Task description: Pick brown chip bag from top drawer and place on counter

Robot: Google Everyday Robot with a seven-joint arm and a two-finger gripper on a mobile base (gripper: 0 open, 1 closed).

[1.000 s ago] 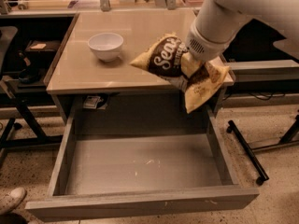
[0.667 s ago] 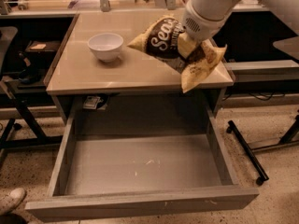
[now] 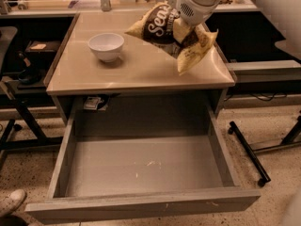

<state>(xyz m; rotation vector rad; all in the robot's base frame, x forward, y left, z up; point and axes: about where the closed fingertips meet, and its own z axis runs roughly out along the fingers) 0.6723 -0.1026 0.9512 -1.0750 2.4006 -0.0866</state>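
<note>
The brown chip bag (image 3: 164, 34), dark brown and cream-yellow with white script, hangs tilted in the air above the right half of the beige counter (image 3: 136, 69). My gripper (image 3: 184, 28) comes down from the upper right on a white arm and is shut on the bag's upper right part; the bag hides most of the fingers. The top drawer (image 3: 141, 166) is pulled fully open below the counter, and its grey floor is bare.
A white bowl (image 3: 106, 46) stands on the counter's left half. A dark desk and chair legs are at the left, a black wheeled frame (image 3: 249, 152) on the floor at the right, and a shoe (image 3: 10, 202) at the bottom left.
My gripper has carried the bag up and away from the drawer, further over the counter toward its back. The bowl and drawer have not moved.
</note>
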